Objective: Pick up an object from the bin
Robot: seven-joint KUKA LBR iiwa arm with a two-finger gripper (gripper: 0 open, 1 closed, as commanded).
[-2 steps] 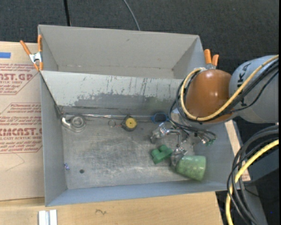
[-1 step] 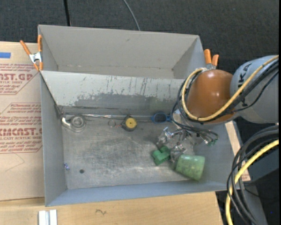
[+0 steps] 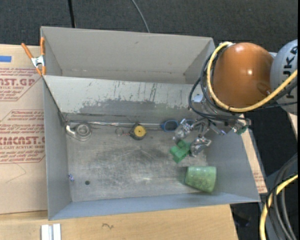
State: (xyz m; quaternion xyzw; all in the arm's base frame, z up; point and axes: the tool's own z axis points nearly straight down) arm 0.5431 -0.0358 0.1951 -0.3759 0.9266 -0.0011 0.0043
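Hovering low at the right of the grey bin (image 3: pixel 115 189), my pincer (image 3: pixel 192 136) looks mid-approach; how open it stands I cannot tell. Inside lie a pale green cup (image 3: pixel 201 178) near the front wall, a small bright-green block (image 3: pixel 179 152) right at my tip, a yellow disc (image 3: pixel 138 131) and a blue bit (image 3: pixel 168 125). Next, I judge, comes a straight drop round that block.

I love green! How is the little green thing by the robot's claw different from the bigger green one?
The small green block is bright green and boxy; the big green piece is paler and rounded. The small green block lies right by the gripper; the big green piece lies nearer the front wall of the bin. Both are green.
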